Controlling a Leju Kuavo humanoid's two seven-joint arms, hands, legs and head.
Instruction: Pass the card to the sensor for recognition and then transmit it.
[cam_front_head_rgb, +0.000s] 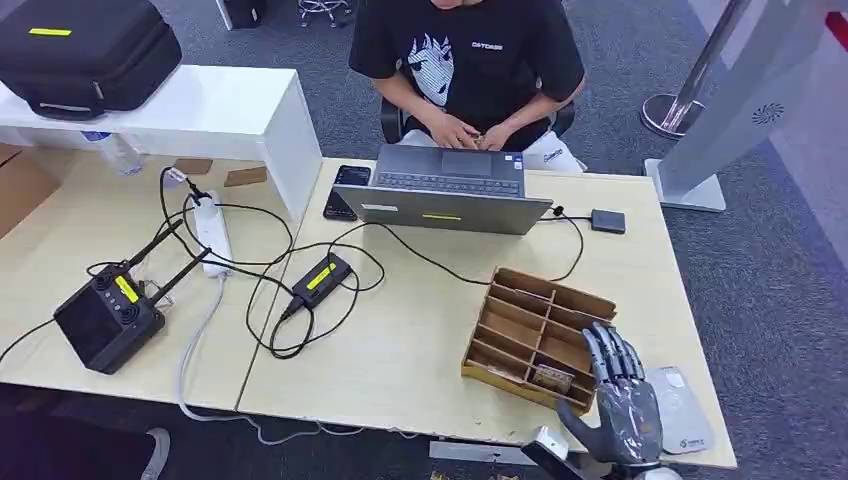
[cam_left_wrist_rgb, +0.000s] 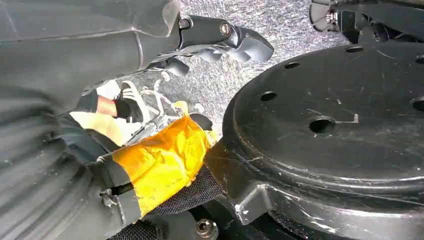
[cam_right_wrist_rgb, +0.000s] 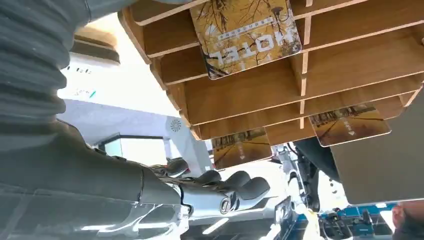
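Over the wooden card rack (cam_front_head_rgb: 540, 335) on your counter (cam_front_head_rgb: 400, 340), the right hand (cam_front_head_rgb: 622, 395) hovers, fingers spread, holding nothing. The hotel card (cam_right_wrist_rgb: 246, 31) sits slotted inside; the grey sensor pad (cam_front_head_rgb: 682, 422) waits beside. Pickup, scan and handover all remain, I'd judge.

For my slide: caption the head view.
Right hand hovers open over brown slotted wooden card tray on the pale wooden table.

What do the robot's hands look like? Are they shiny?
A bit shiny. The right hand is grey metal with darker, segmented fingers and a thick grey thumb. A grey ribbed cover wraps its wrist. The left hand has glossy dark fingers with small silver screws.
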